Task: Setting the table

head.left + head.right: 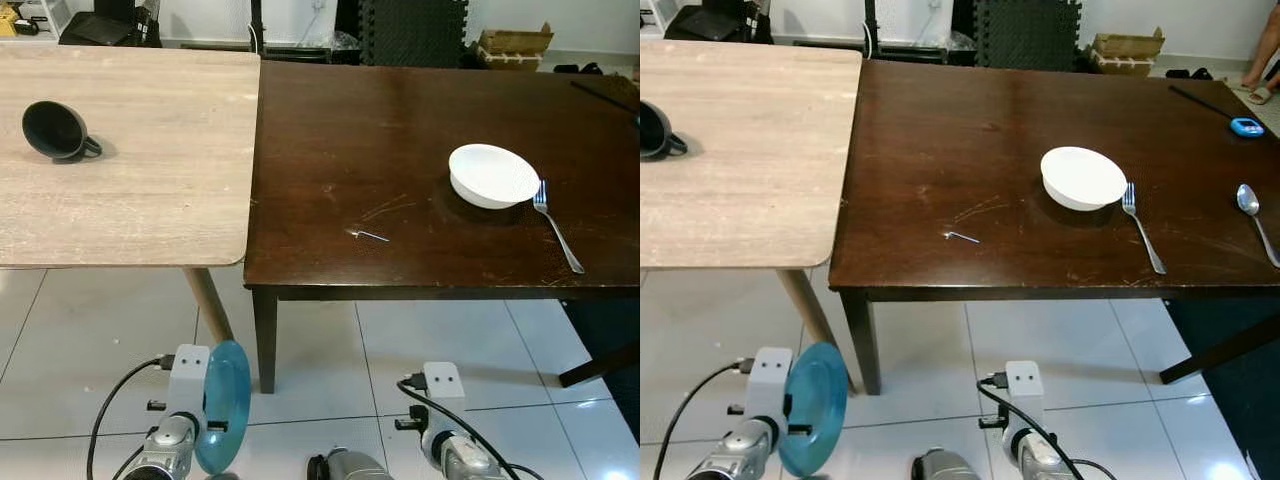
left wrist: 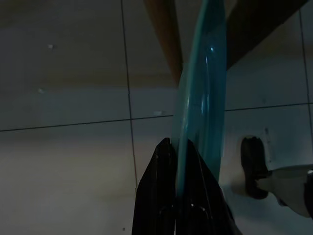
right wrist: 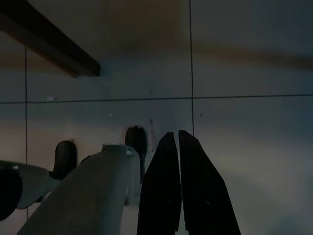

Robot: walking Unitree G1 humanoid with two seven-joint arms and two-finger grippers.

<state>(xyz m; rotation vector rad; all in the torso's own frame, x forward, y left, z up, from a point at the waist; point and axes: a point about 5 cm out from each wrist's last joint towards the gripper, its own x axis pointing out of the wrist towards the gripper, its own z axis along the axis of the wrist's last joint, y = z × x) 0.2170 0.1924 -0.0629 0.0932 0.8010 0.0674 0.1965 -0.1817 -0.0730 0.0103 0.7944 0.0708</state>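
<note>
The left tool (image 2: 177, 147) hangs low in front of the worktops, its 2 black fingers pinched onto the rim of a round translucent blue plate (image 1: 222, 405), which stands on edge above the pale tiled floor (image 1: 330, 370). The right tool (image 3: 175, 142) hangs idle over the same tiles, fingers nearly together with a thin gap and nothing between them.

Ahead, 2 worktops stand edge to edge. The dark brown wooden worktop (image 1: 400, 130) carries a shallow white bowl (image 1: 492, 175), with a silver fork (image 1: 557, 225) just beside it and a silver spoon (image 1: 1258, 222) further right, running toward the frame edge. A small bent metal pin (image 1: 368, 235) lies near the front edge; broad bare wood stretches left of the bowl. The pale wooden worktop (image 1: 150, 170) holds a black mug (image 1: 57, 131) tipped on its side, well apart from everything else.

A small blue object (image 1: 1246, 126) near the far right is too small to make out.
</note>
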